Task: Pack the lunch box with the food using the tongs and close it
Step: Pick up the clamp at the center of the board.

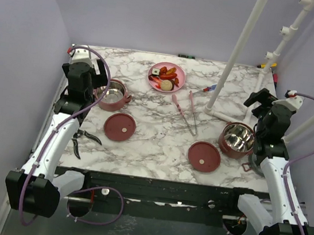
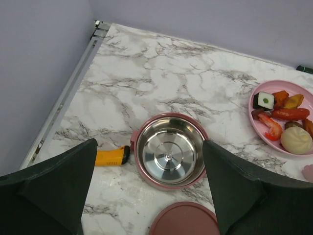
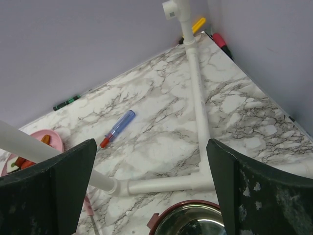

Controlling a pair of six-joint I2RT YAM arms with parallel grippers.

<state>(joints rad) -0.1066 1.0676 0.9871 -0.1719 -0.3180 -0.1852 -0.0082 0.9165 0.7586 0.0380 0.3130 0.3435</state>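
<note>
Bench scene: our left fingers [image 2: 54, 191] and right fingers [image 3: 49, 186] stand wide apart, holding nothing | Tongs [image 1: 185, 113] lie flat on the bench [image 1: 153, 146], ahead and inboard of the right fingers; a bowl [image 2: 170, 149] sits below the left fingers | Risk, we judge: the slim tongs skid when pinched, and the white pipe [image 1: 238, 53] crowds the reach.

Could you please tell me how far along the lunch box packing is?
Nothing looks done: both bowls sit empty and apart, their lids flat on the table. Nothing is in hand: the left gripper and right gripper are open, the tongs lying untouched. Left to do: move all the food off the plate, stack the bowls and close up.
</note>
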